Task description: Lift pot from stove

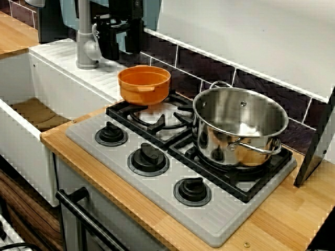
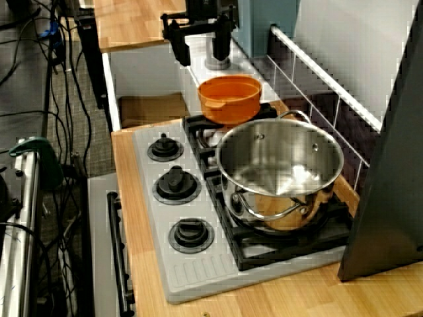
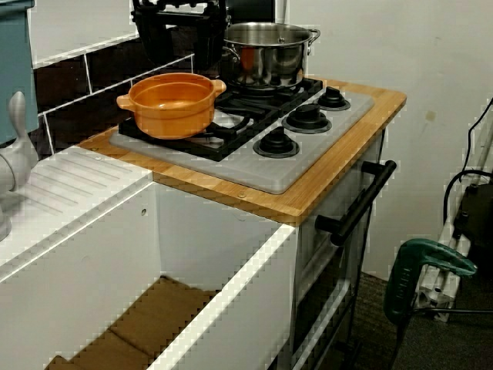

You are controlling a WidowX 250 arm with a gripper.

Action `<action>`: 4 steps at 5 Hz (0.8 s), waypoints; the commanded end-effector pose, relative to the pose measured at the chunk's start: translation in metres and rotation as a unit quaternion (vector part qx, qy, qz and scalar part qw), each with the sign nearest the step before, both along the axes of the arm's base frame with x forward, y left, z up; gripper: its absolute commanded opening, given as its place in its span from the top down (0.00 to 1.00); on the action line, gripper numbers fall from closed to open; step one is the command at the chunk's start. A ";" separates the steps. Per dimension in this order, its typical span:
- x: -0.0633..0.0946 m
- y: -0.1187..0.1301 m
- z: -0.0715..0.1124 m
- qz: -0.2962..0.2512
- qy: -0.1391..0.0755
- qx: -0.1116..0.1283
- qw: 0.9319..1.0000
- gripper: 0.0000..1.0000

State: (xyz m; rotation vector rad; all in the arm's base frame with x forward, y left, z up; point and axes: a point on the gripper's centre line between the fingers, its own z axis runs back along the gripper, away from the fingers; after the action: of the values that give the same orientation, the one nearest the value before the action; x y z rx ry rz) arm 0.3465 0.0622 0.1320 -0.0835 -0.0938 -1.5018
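While your gripper [image 2: 198,30] hangs above the stove [image 1: 172,178], fingers open, you see the orange pot [image 1: 144,83] on the rear-left grate, steel pot [image 1: 238,128] beside it.

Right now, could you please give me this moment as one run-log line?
pot: orange, on stove back-left grate | steel pot: neighbouring burner | gripper: above pot, not holding it, jaws open

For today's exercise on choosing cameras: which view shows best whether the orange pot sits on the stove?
The view from the sink side: the pot appears side-on, its base at the stove grate. The other two views look down into the pot, though its lower edge still shows.
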 end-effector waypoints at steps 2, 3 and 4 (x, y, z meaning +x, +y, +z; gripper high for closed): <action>-0.004 0.002 0.000 0.003 -0.014 0.019 1.000 0.00; -0.005 -0.003 -0.022 0.011 -0.008 0.034 0.999 0.00; -0.009 -0.003 -0.038 0.025 -0.006 0.046 0.999 0.00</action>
State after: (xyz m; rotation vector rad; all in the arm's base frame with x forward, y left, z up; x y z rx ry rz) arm 0.3330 0.0556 0.0837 -0.0305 -0.0174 -1.4492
